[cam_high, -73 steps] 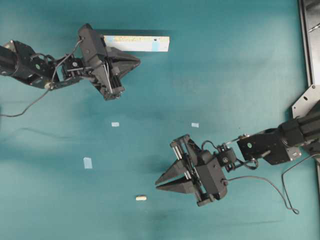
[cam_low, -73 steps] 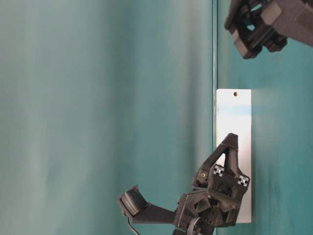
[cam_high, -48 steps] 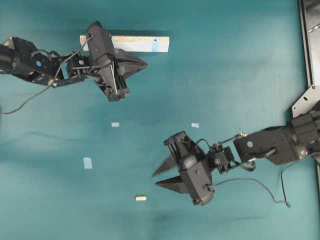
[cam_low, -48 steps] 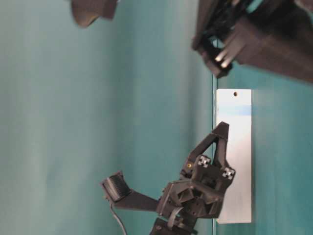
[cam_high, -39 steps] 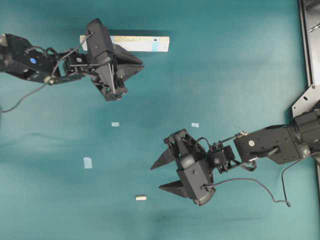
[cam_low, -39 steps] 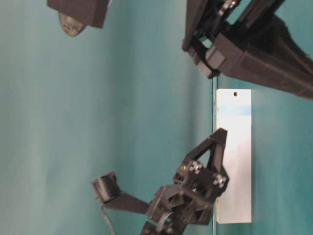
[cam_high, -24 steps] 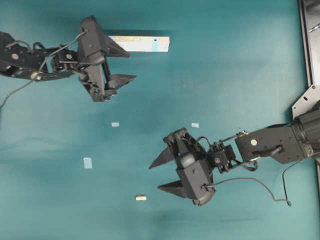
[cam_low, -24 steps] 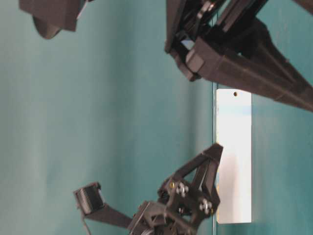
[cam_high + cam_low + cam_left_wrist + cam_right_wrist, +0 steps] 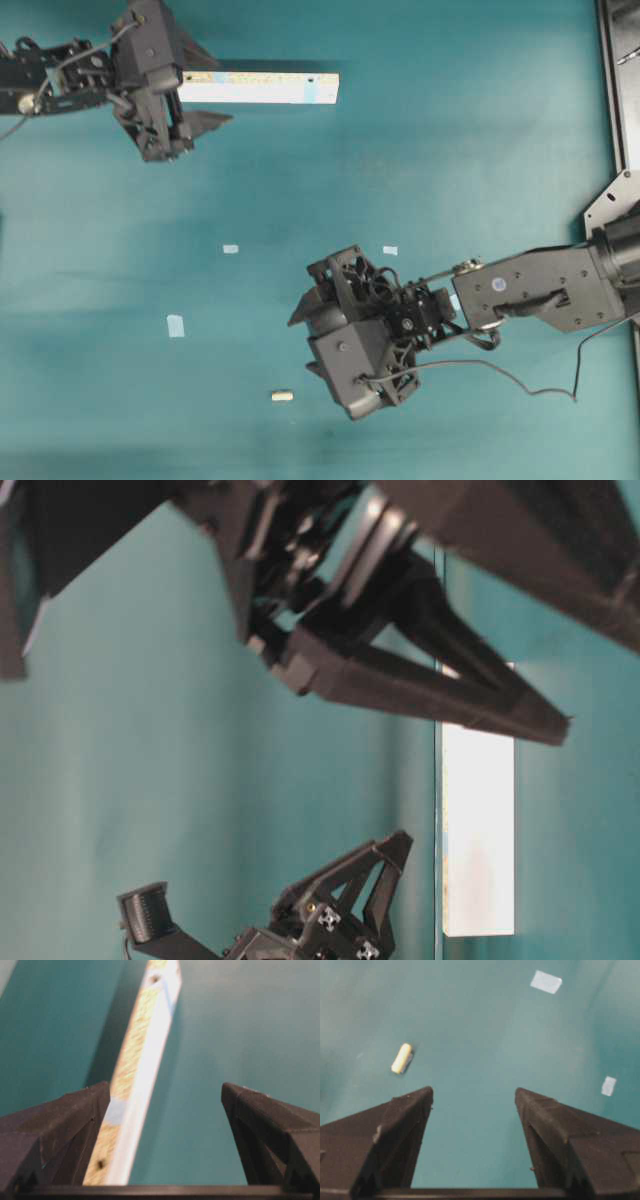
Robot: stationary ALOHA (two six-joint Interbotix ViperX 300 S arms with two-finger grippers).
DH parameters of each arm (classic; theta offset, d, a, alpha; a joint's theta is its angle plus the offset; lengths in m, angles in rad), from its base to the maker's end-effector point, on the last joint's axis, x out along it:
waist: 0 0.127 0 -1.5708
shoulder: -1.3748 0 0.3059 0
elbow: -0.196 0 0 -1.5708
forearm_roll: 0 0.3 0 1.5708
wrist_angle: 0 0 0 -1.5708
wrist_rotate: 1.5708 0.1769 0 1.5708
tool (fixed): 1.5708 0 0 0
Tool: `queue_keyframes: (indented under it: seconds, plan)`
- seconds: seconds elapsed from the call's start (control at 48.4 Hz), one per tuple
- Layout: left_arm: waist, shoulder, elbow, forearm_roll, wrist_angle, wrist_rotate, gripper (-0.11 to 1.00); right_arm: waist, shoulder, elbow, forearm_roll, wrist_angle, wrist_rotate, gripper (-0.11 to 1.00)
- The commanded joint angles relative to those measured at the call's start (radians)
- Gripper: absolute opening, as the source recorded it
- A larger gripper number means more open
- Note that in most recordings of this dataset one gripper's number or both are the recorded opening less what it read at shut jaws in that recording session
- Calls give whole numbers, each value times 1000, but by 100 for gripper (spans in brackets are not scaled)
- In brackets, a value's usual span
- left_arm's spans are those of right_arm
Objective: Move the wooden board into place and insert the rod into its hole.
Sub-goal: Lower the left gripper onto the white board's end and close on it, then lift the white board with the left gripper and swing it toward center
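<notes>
Blur and close dark arm parts fill most of the table-level view, where the right arm hides the far end of the wooden board (image 9: 478,830) and only the finger frame of the left tool (image 9: 385,880) rises at the lower edge. From overhead, the left tool (image 9: 205,98) stands with its fingers spread wide, one on either side of the board, which shows between them up to the tool's body; its wrist view is soft but shows the board (image 9: 137,1080) running ahead past the left finger, not gripped. The right tool (image 9: 300,340) points steeply, its own body covering most of its fingers overhead; its wrist view shows them parted and bare, with the rod (image 9: 401,1058) lying on the teal bench (image 9: 450,150) ahead and to its left, apart from both fingers.
</notes>
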State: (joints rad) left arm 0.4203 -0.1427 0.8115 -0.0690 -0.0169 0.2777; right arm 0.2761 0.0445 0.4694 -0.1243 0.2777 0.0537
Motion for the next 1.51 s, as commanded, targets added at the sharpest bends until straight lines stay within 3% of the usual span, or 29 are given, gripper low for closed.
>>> queue_keyframes:
  seconds: [0.0, 0.393, 0.848, 1.489]
  plan:
    - [26, -12, -12, 3, 6, 26, 90, -2, -29, -48, 0, 41, 9, 77]
    - [55, 80, -21, 3, 8, 107, 91, 3, -29, -160, 0, 293, 130, 77]
    - [87, 176, -48, 3, -3, 127, 91, 6, -29, -235, 0, 371, 135, 77]
    - [89, 354, -110, 3, -41, 127, 90, 6, -29, -258, 2, 474, 138, 77]
